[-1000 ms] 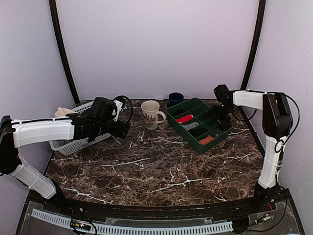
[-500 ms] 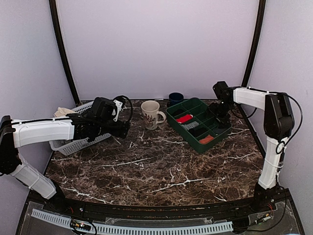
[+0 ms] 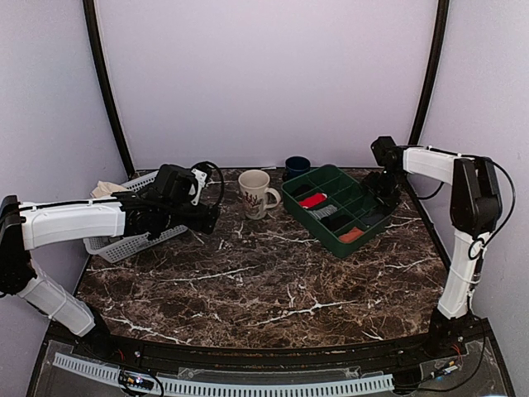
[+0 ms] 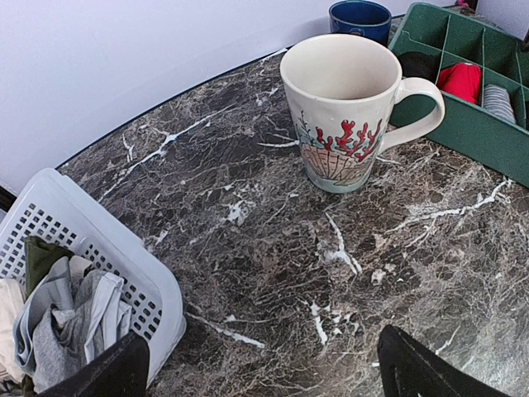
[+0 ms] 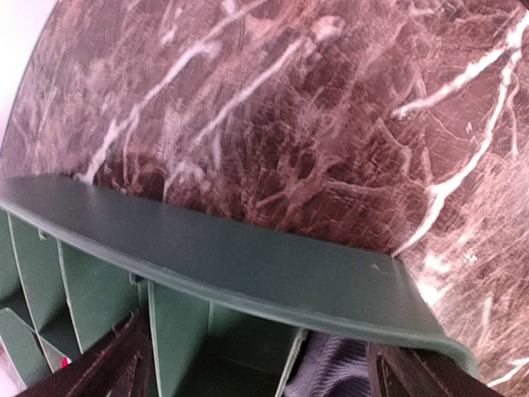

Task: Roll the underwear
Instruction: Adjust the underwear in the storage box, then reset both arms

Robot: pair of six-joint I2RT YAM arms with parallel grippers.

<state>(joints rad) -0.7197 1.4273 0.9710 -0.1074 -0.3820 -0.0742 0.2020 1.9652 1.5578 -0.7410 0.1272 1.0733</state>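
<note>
Both stand apart and empty — right pincer (image 5: 264, 368) over the green divided tray (image 5: 248, 265), left pincer (image 4: 260, 376) near the mug (image 4: 343, 107) — so best raise the right straight up, clear of the rim.

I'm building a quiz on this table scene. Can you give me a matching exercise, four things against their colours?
Things:
1. mug
2. basket
3. tray
4. cup

Colours:
a. white
b. dark blue
c. green
d. cream with a red print

Pairs: 1-d, 2-a, 3-c, 4-b
</note>
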